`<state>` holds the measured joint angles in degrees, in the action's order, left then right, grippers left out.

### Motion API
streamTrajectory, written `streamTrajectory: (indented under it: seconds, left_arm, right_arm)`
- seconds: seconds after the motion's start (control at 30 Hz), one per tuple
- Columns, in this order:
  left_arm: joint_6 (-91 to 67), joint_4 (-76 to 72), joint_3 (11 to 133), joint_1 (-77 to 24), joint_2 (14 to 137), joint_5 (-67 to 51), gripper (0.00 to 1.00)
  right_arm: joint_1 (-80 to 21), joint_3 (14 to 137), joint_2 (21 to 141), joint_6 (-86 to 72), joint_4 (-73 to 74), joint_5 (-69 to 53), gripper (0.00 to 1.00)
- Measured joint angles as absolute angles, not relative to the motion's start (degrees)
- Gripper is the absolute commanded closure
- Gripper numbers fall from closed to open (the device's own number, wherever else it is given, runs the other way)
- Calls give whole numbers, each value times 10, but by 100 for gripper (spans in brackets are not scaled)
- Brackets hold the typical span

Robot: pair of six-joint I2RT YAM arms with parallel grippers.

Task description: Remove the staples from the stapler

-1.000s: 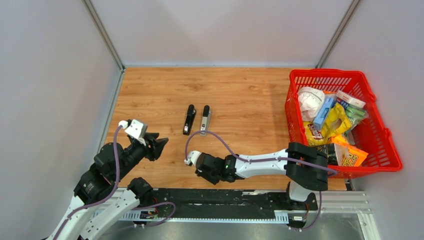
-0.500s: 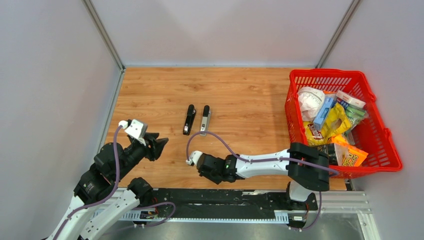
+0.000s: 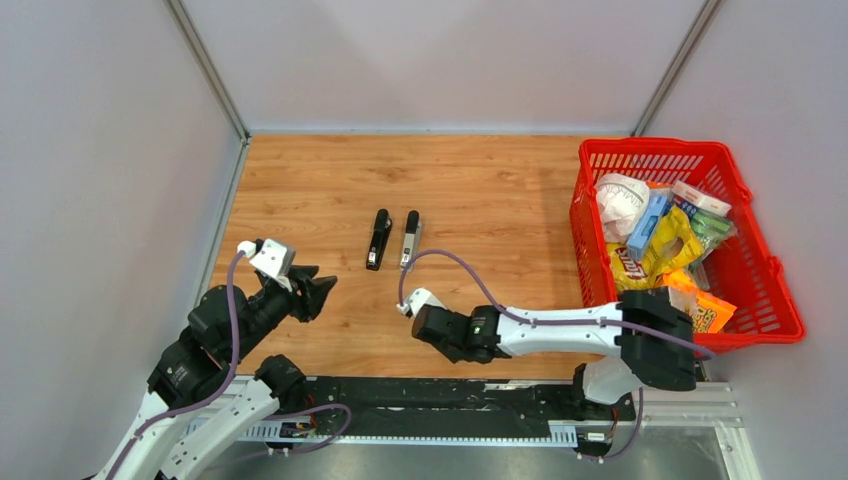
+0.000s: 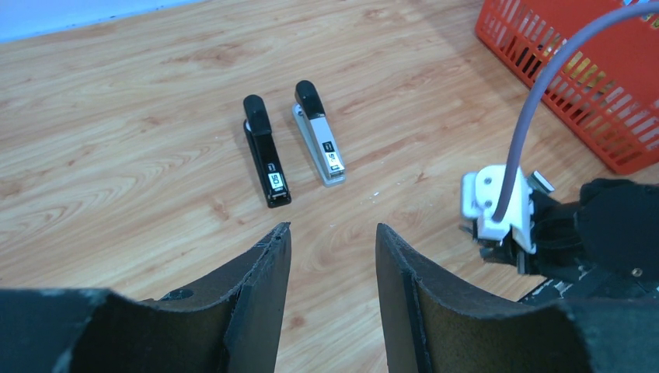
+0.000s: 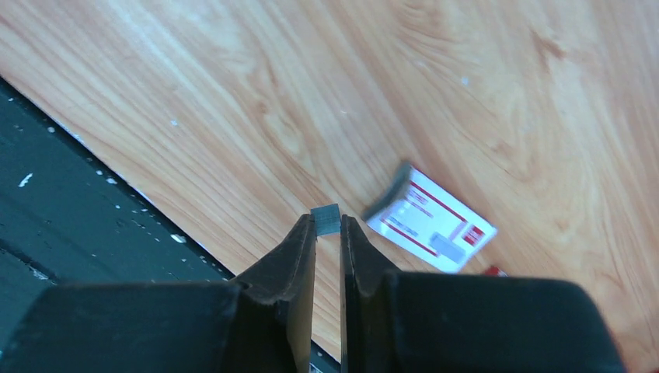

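Wood table (image 3: 500, 190), black stapler (image 4: 264, 153) and grey stapler (image 4: 319, 136) parallel, long axes away from the bases; left gripper (image 4: 332, 230) gapes empty, well short of them; right gripper (image 5: 327, 224) clenched on the staples (image 5: 326, 218), strip crosswise at its tips

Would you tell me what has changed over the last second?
The right gripper, shut on the staples, moved to the right, its arm swinging with it. The left gripper, open, the black stapler, the grey stapler and the basket stayed put.
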<state>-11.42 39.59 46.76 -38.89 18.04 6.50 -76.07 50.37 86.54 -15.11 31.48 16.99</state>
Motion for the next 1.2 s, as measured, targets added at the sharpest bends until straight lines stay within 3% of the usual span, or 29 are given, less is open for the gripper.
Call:
streamTrajectory:
  seconds: [0.67, 1.2]
  left_arm:
    - [-114, 396, 467, -389, 177, 60, 48]
    - [-114, 396, 464, -389, 177, 50, 48]
  right_arm:
    - [-620, 425, 728, -379, 450, 284, 94]
    - [-575, 373, 693, -485, 486, 299, 95]
